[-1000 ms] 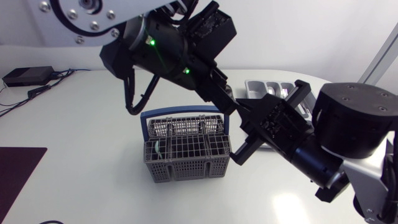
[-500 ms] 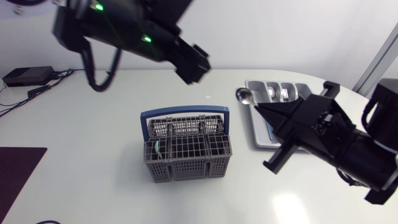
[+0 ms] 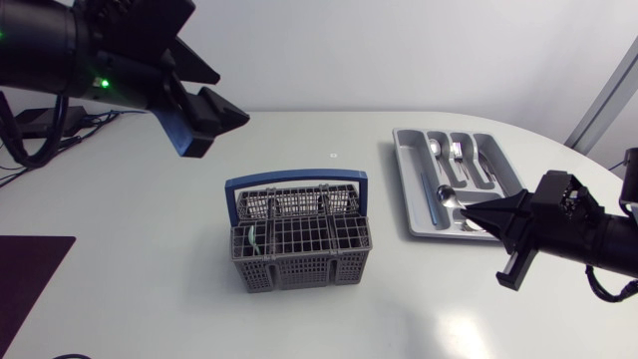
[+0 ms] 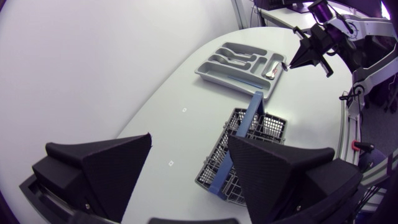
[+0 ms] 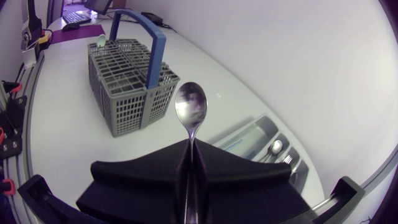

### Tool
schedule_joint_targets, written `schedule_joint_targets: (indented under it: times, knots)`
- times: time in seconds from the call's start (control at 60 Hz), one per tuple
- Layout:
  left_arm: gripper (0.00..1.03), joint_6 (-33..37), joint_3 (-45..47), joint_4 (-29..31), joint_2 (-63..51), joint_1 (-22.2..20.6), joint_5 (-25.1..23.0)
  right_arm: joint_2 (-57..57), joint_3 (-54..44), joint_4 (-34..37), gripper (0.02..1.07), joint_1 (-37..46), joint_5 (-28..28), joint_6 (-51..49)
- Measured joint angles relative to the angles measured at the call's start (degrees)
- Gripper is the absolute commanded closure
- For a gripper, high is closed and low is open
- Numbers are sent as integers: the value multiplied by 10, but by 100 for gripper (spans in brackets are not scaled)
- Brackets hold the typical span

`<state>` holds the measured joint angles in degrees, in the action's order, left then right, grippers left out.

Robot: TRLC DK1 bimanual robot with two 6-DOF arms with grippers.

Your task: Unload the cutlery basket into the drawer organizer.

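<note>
Looking down from above, where is the shiny metal spoon (image 3: 446, 194)?

— Its handle is clenched in the right jaws, which come in low from the right side. Its bowl sticks out ahead of them, over the end of the grey plastic drawer organizer (image 3: 409, 189) nearest that arm. I cannot tell whether it touches the tray.

And the right wrist view?

— Both black wedge fingers (image 5: 143, 171) press the spoon's handle from two sides, and the bowl points straight out ahead of them. Beyond it lie the basket on one side and the organizer on the other.

Where does the grey mesh cutlery basket with the blue hoop handle (image 3: 299, 239) stand?

— Upright in the middle of the white desk (image 3: 150, 229), between the two arms and well apart from the organizer. Something pale green (image 3: 253, 239) shows in one end compartment; what it is, I cannot tell.

What about the left jaws?

— Released, spread wide with nothing between them. They hang high over the far left part of the desk, well apart from the basket. In the left wrist view the basket and the organizer lie far ahead of those fingers (image 4: 118, 168).

Anything in the organizer?

— Metal cutlery (image 3: 446, 150) lies in its narrow compartments.
</note>
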<state>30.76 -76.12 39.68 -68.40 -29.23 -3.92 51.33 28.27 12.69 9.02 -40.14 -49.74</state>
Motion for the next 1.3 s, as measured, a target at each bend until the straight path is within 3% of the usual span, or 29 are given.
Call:
schedule_joint_targets:
  times: [0.183, 0.383, 0.567, 0.783, 1.033, 1.117, 1.167, 1.233, 1.3]
  knots:
    - [10, -2, -3, -3, 37, 40, -67, 66, 20, 25, 101, 46, -23, -75]
    - [10, 25, -7, -7, 64, 39, -99, 179, 87, 42, 101, 102, -22, -166]
    - [10, 143, 52, -6, 82, 40, -123, 320, 200, 107, 101, 153, -16, -287]
    - [10, 316, 142, 3, 83, 44, -163, 462, 319, 177, 101, 170, 33, -389]
    - [10, 461, 179, 21, 71, 40, -168, 543, 363, 200, 100, 167, 94, -444]
    - [10, 491, 184, 25, 66, 26, -166, 555, 363, 200, 85, 161, 112, -452]
    - [10, 504, 184, 28, 63, 15, -162, 559, 363, 198, 69, 156, 118, -455]
    - [10, 517, 186, 29, 56, -3, -150, 561, 363, 193, 38, 150, 119, -455]
    - [11, 529, 189, 29, 48, -19, -136, 560, 363, 186, 22, 146, 121, -454]
